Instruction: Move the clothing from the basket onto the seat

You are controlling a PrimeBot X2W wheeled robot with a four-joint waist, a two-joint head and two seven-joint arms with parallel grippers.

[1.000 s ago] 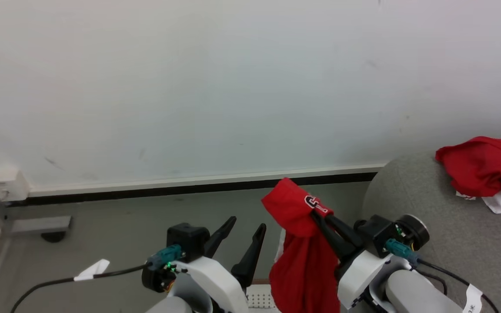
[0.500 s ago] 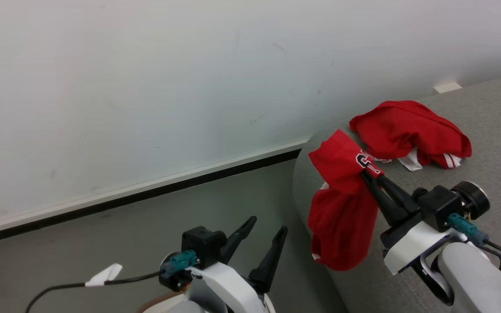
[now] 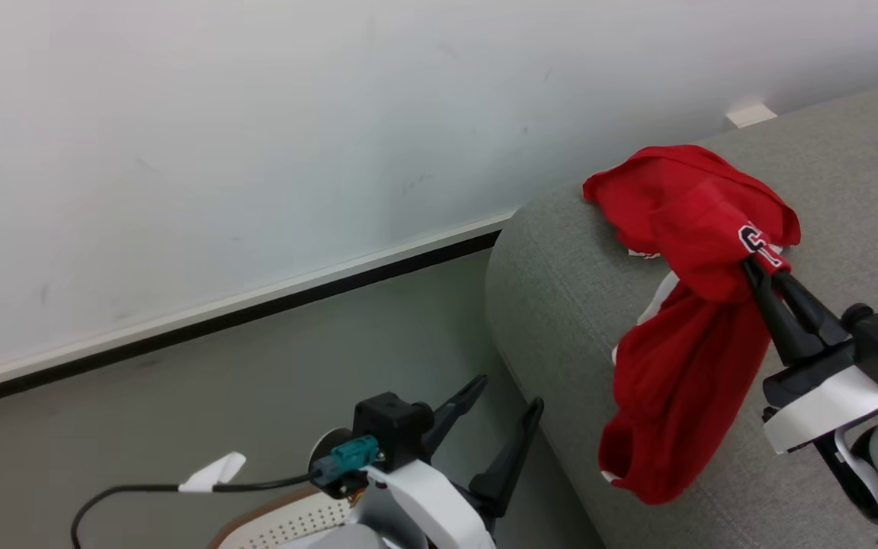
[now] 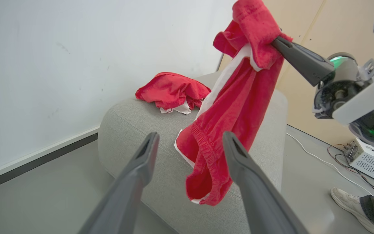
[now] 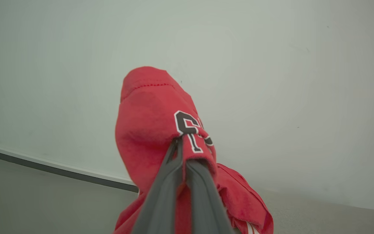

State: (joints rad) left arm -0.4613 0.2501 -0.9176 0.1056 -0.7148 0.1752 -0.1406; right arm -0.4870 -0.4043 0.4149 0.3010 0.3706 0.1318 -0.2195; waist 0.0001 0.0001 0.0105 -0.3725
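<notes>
My right gripper (image 3: 751, 263) is shut on a bright red garment (image 3: 675, 366) with white trim and dark lettering, which hangs down over the grey seat (image 3: 553, 290). The left wrist view has that garment (image 4: 235, 107) dangling from the right gripper (image 4: 276, 40), its hem close to the seat (image 4: 131, 120). A second red garment (image 3: 652, 194) lies bunched on the seat's far edge (image 4: 170, 89). In the right wrist view the fabric (image 5: 148, 120) wraps over the fingertips of my right gripper (image 5: 182, 141). My left gripper (image 3: 506, 396) is open and holds nothing, low by the seat's end. A sliver of the white basket (image 3: 279, 526) shows at the bottom edge.
A white wall with a dark baseboard (image 3: 256, 309) runs behind the grey floor (image 3: 218, 412). A person's shoe (image 4: 352, 208), a white box (image 4: 372, 162) and cables lie on the floor beyond the seat. A cable (image 3: 180, 488) trails from my left wrist.
The head camera has swung right, bringing more of the seat into view. My right gripper has carried the hanging garment from beside the seat to over it, close to the garment lying there.
</notes>
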